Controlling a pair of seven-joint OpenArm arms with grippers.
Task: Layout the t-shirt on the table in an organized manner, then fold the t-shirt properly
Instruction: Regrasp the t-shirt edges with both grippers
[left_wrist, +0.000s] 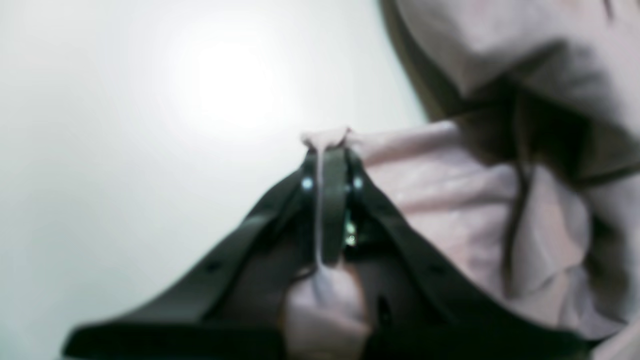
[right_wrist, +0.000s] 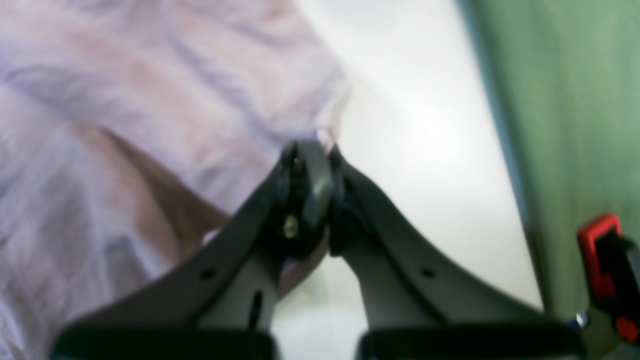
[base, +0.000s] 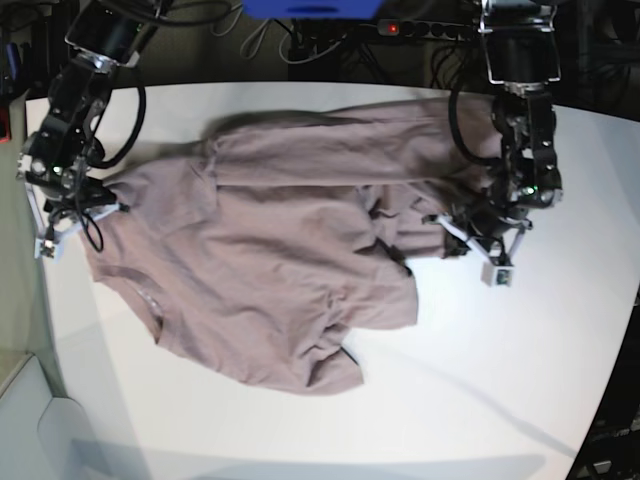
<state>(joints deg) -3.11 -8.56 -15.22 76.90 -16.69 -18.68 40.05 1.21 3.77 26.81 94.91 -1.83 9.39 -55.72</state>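
Mauve t-shirt (base: 270, 260) lies between both grippers, left gripper (left_wrist: 327, 145) and right gripper (right_wrist: 312, 145) each clamped on its edge.

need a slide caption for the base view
Both grippers, left and right, pinch opposite edges of the rumpled mauve t-shirt on the white table.
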